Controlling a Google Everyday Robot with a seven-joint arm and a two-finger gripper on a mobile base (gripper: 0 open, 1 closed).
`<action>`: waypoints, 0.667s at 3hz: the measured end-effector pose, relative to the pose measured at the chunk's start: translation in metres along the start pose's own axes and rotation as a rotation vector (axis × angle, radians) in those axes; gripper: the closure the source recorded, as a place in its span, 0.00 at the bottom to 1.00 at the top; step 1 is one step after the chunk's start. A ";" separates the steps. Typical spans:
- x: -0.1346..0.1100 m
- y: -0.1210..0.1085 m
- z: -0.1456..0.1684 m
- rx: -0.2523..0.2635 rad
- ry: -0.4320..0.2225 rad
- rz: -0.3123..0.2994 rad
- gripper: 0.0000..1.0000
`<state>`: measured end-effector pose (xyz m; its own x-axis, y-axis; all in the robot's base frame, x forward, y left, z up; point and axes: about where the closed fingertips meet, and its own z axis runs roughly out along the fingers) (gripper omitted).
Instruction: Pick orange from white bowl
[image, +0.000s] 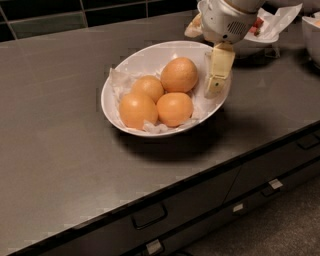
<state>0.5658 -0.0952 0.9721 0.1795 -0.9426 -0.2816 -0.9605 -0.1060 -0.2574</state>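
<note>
- Gripper (216, 86): one; being held over the right rim of the white bowl (150, 50), just beside the orange (179, 75); whether open or closed cannot be told; top being cut off.
- The orange: one, resting at the bowl's back.
- Paler oranges (137, 110): three, resting in front.
- Far bowl (270, 31): being largely hidden by the gripper.

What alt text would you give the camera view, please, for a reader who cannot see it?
A robot's cream gripper hangs over the right edge of a wide white oval paper-lined bowl, beside the largest round orange fruit of four, on a dark grey countertop.
</note>
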 end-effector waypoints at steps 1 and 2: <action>-0.002 -0.008 0.014 -0.032 -0.020 -0.015 0.07; -0.004 -0.015 0.024 -0.047 -0.032 -0.023 0.10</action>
<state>0.5847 -0.0823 0.9554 0.2073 -0.9293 -0.3057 -0.9648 -0.1426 -0.2209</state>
